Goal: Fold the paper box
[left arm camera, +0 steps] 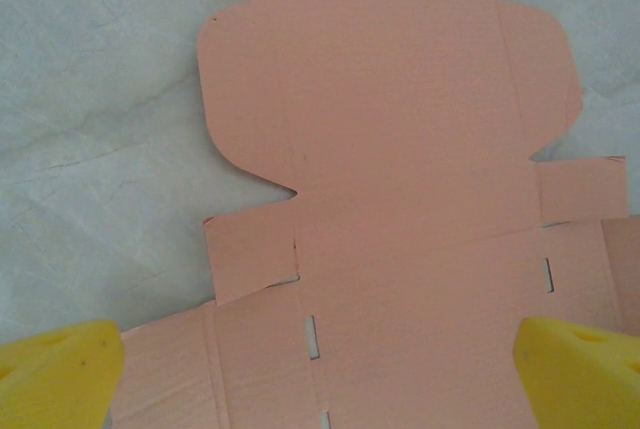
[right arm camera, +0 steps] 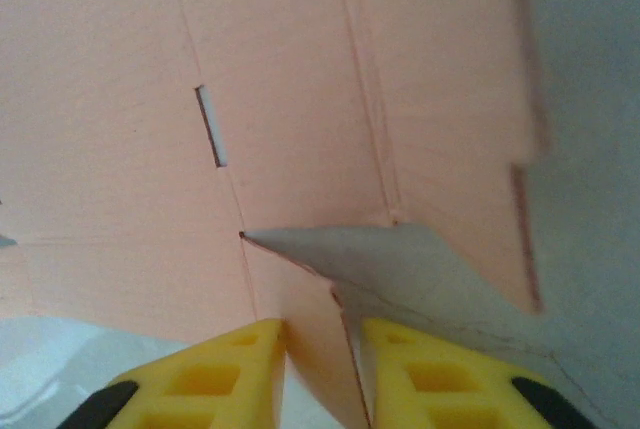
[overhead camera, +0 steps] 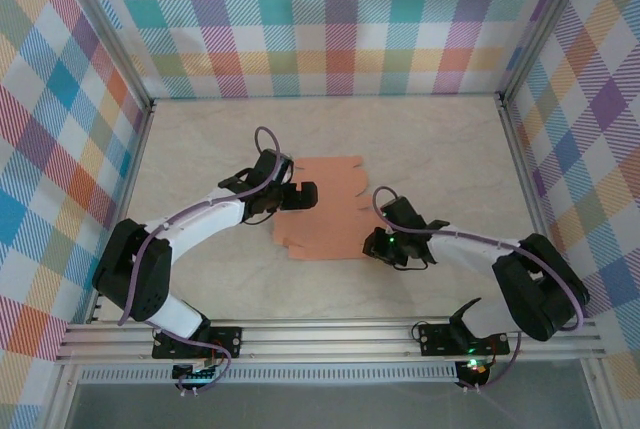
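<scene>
Lying flat near the middle of a pale marbled table [overhead camera: 430, 139] is the paper box [overhead camera: 325, 209], a salmon-orange die-cut sheet with rounded flaps, crease lines and small slots, not yet folded into shape. Plaid-patterned walls [overhead camera: 60, 129] surround the table on three sides.

From above, the left gripper [overhead camera: 303, 194] sits at the sheet's left edge, and the right gripper [overhead camera: 372, 245] sits at its near right corner.

In the left wrist view, the left gripper [left arm camera: 320, 369] has its yellow fingers [left arm camera: 60, 369] spread as wide as they go, one at each lower corner of the picture. The flat sheet [left arm camera: 400, 149] lies under the space between them, and they hold nothing.

In the right wrist view, the right gripper [right arm camera: 320, 334] has its yellow fingers [right arm camera: 220, 374] drawn nearly together. They are closing on a thin edge of the card [right arm camera: 120, 99] between them. Just beyond the fingertips, a corner flap [right arm camera: 400, 264] is lifted off the table and tilts up.
</scene>
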You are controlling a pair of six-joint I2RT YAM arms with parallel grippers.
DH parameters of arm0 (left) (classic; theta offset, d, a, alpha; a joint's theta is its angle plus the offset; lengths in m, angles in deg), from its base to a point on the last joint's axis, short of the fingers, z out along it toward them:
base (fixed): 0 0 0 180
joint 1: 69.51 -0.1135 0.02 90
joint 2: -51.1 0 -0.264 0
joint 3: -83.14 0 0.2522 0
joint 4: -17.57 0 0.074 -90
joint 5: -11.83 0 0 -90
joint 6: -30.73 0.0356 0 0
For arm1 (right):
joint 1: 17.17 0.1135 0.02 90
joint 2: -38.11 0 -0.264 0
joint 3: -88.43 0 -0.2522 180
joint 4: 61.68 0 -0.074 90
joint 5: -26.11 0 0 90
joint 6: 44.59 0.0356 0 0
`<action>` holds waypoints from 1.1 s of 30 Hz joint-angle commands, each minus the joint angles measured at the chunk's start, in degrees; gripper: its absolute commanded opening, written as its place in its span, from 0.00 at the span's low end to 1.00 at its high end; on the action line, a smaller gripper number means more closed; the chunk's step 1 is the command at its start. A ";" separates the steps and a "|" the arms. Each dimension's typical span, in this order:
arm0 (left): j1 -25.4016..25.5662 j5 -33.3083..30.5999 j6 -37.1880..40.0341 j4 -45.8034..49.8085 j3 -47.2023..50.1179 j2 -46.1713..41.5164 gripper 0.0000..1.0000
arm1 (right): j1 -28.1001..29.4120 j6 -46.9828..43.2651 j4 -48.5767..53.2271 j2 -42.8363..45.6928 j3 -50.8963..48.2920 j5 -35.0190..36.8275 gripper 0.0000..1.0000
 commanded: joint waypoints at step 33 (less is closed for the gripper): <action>-7.09 4.66 6.63 7.16 -1.44 -6.91 1.00 | -15.58 -66.42 35.76 -29.66 47.23 -20.06 0.94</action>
